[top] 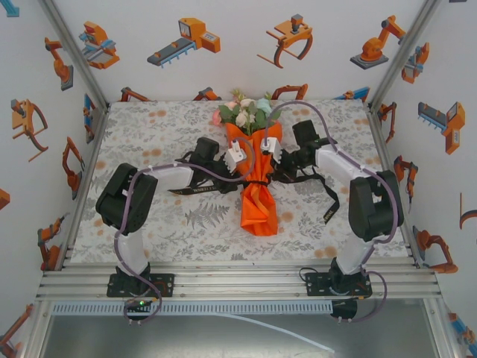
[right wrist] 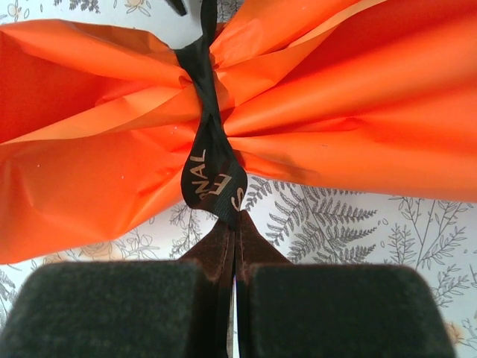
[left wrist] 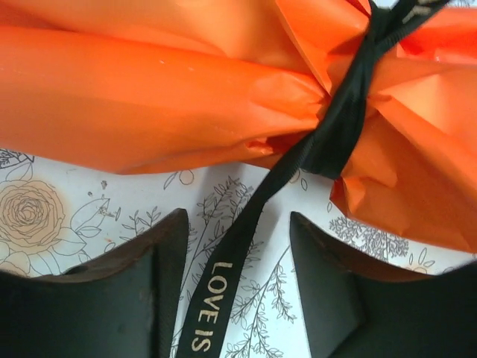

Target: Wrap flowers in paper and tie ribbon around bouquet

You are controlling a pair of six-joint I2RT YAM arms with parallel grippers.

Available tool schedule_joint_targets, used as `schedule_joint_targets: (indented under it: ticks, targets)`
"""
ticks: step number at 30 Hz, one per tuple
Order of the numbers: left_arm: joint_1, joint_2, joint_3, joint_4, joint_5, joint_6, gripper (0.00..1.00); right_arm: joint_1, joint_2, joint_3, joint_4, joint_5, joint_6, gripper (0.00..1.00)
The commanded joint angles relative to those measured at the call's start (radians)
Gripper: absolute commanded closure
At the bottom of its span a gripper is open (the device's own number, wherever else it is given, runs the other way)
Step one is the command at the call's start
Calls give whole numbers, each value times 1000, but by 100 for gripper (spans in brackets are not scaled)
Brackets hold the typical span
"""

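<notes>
A bouquet (top: 257, 195) lies flat in the middle of the grey floral-patterned table cover (top: 149, 127), with its bunch of artificial pink, white and pale blue-green flowers (top: 244, 113) at the far end and the stems hidden inside a cone of plain bright orange paper (top: 261, 216) whose crumpled tail points toward the arm bases. A narrow black ribbon (top: 257, 181) with pale lettering is cinched around the waist of the cone, pinching the sheet into folds on both sides. One loose tail runs out over the cover to the left, and another trails off to the right and toward the near edge. The two arms reach in from either side of the waist. In the left wrist view the left gripper (left wrist: 238, 218) hovers just beside the wrapped cone with its jaws apart. The lettered ribbon tail runs between its dark fingers (left wrist: 127, 298) with bare cover showing on each side of it, so nothing is grasped there. In the right wrist view the right gripper (right wrist: 235, 227) is clenched, its two fingertips pressed together on the ribbon just below the band, where a small lettered loop bulges against the orange paper
</notes>
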State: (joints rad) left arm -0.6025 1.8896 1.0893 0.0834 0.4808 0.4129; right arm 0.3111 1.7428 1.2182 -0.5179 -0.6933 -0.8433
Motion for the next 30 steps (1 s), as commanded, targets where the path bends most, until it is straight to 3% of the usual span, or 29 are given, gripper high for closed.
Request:
schedule_joint_targets:
  ticks: [1,6,11,15,18,21,30]
  targets:
    - [-7,4,31,5,35,-33,61,3,-69,-38,107,-38,106,100]
    - [-8,-31,1,-21,19,-54,100,-36,-149,-170,427,-76,437,100]
    - [-2,-117,-82,23,2,-158,100,-54,-252,-356,709,65,695,100]
    - [7,-181,-148,36,-72,-230,100,-76,-306,-472,808,336,885,100]
    - [21,-184,-135,-49,-102,-275,100,-114,-315,-490,768,478,1011,100]
    - [32,-157,-90,-145,-112,-290,100,-165,-297,-479,725,488,1061,100]
    - [111,-185,-123,-122,-164,-331,100,-290,-186,-336,500,627,1237,100]
